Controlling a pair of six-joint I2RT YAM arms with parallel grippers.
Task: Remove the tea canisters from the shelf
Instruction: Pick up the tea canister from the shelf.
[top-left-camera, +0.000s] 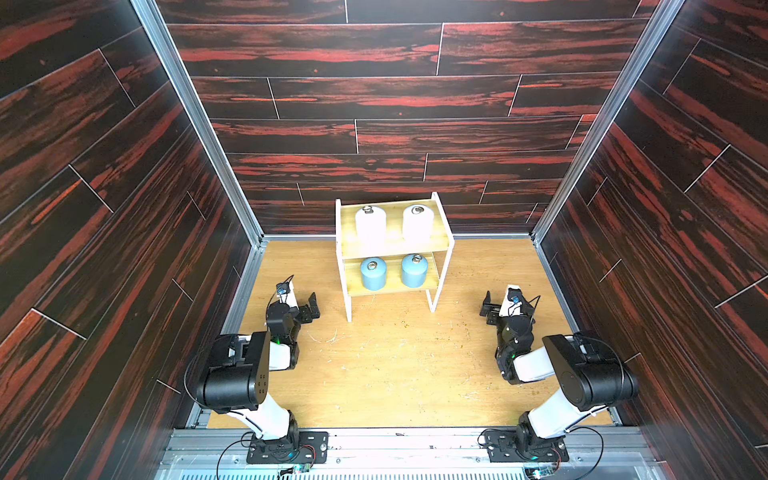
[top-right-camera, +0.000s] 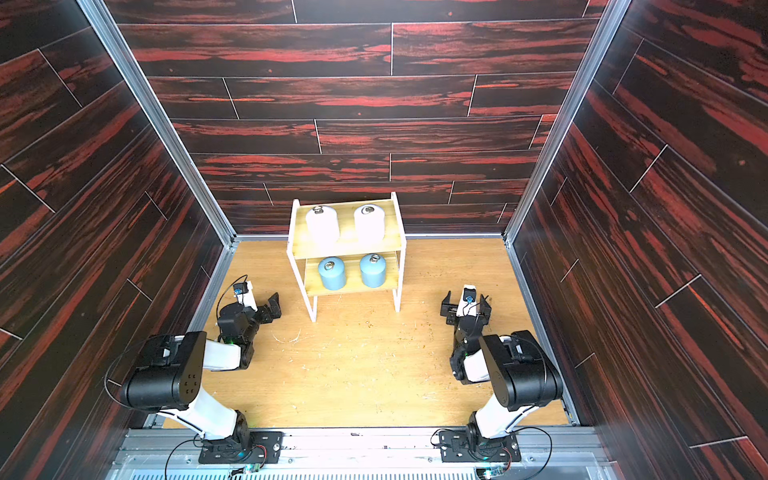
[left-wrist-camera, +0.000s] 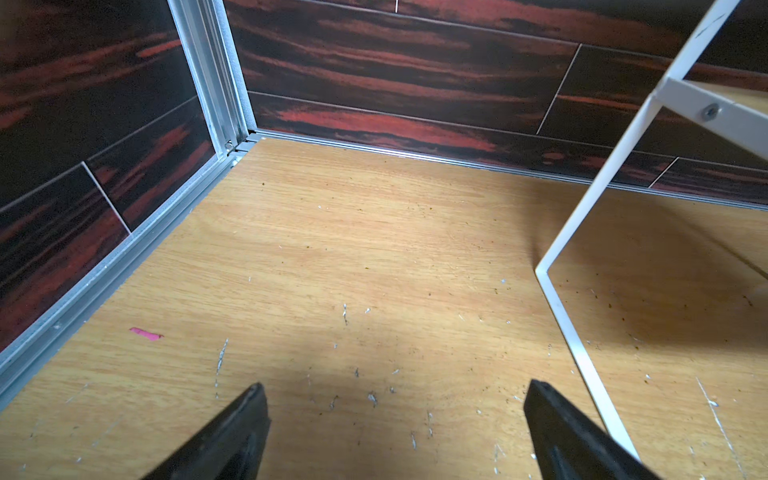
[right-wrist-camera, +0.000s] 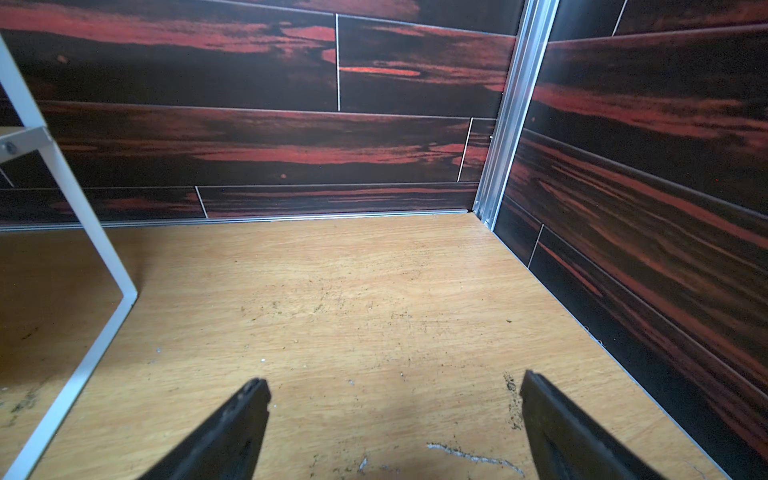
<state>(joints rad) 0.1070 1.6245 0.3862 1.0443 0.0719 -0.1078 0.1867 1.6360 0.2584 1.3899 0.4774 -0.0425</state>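
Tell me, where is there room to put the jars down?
Bare table lies in front of the shelf between left gripper and right gripper, and either side of it toward the walls. Crowded: shelf boards, white canisters above, blue canisters below.

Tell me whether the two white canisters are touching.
Apart. Both top views show bare shelf board between the left white canister and the right white canister.

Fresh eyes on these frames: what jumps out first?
Dark red-streaked walls dominate, enclosing a light wood table. Near the back wall stands the shelf, two white tea canisters on its upper tier, two light blue tea canisters on the lower. The left gripper and right gripper sit in front to either side, both open and empty.
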